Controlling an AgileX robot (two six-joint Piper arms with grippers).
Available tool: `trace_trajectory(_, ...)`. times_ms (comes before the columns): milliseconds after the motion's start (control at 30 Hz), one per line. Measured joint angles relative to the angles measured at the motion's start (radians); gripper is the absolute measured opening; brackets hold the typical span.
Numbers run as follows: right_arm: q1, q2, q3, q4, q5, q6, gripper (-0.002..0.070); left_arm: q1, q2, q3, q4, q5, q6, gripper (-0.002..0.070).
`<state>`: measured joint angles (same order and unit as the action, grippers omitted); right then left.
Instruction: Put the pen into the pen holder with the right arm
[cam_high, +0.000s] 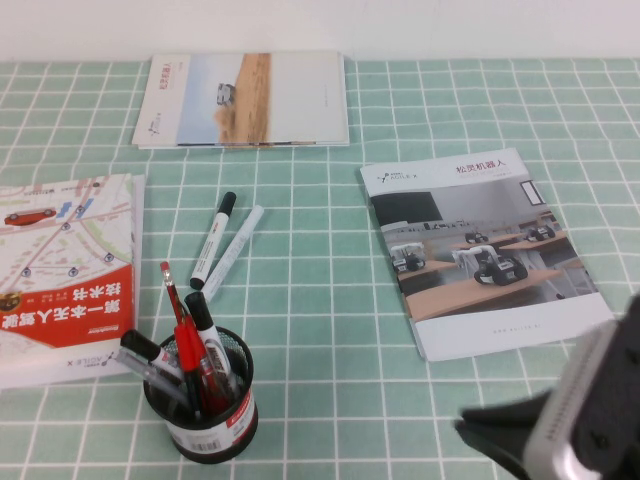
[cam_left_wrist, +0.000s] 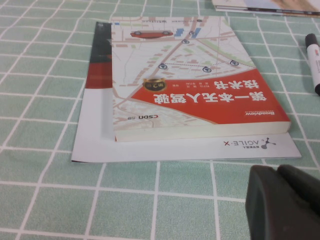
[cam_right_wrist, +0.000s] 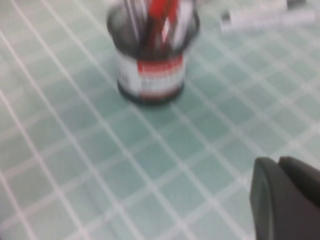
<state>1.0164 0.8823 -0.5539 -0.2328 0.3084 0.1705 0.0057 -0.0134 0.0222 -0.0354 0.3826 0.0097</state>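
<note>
While the right arm sits low at the near-right corner, the job looks done.

Pen: red pen (cam_high: 178, 322) stands tilted in the holder (cam_high: 200, 405), cap end up and leaning far-left; lower end hidden among the other pens, so it rests on the rim and its neighbours.

Holder: near-left of the table (cam_high: 330, 300), upright, crowded with black-capped markers and red pens; the right wrist view shows it (cam_right_wrist: 152, 52) blurred, label facing that camera.

Right gripper: (cam_high: 520, 440) near-right edge, well apart from holder, nothing in it; fingers look pressed together in the wrist view (cam_right_wrist: 285, 200), so clenched empty. Judged: pulled clear so it won't knock the holder.

Left gripper: (cam_left_wrist: 282, 200) not seen in the high view; in its wrist view it sits just near of the red book (cam_left_wrist: 195, 80), fingers closed on nothing. Judged parked, since the task is for the right arm only.

Loose items: black-capped marker (cam_high: 213, 240) and pale pen (cam_high: 232, 252) lie side by side far of the holder, not task things.

Others: red book (cam_high: 60, 270) at left on a white booklet (cam_left_wrist: 150, 145), brochure (cam_high: 480, 250) at right, booklet (cam_high: 245, 98) far.

Stage: judged complete, pen placed.

Risk: packed holder could tip if bumped.
</note>
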Motion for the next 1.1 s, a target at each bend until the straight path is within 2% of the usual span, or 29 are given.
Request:
trace_trajectory(300,0.0,-0.039,0.012,0.018,0.193,0.06,-0.0019,0.0,0.0,0.0,0.0,0.0,0.0,-0.0004)
trace_trajectory(467,-0.032,-0.076,0.065,-0.102,0.185,0.202,-0.0019,0.0,0.0,0.0,0.0,0.0,0.0,-0.0004)
trace_trajectory(567,-0.176,-0.147,0.153,-0.131,0.108,0.275,-0.0019,0.0,0.0,0.0,0.0,0.0,0.0,-0.0004)
trace_trajectory(733,-0.509,-0.312,0.374,-0.154,-0.121,0.296,-0.0019,0.0,0.0,0.0,0.0,0.0,0.0,-0.0004)
trace_trajectory(833,-0.66,-0.438,0.482,-0.182,-0.192,0.299,-0.0019,0.0,0.0,0.0,0.0,0.0,0.0,-0.0004)
trace_trajectory(967,-0.784,-0.624,0.573,-0.185,-0.213,0.303,-0.0019,0.0,0.0,0.0,0.0,0.0,0.0,-0.0004)
trace_trajectory(1100,-0.824,-0.758,0.578,-0.185,-0.189,0.304,-0.0019,0.0,0.0,0.0,0.0,0.0,0.0,-0.0004)
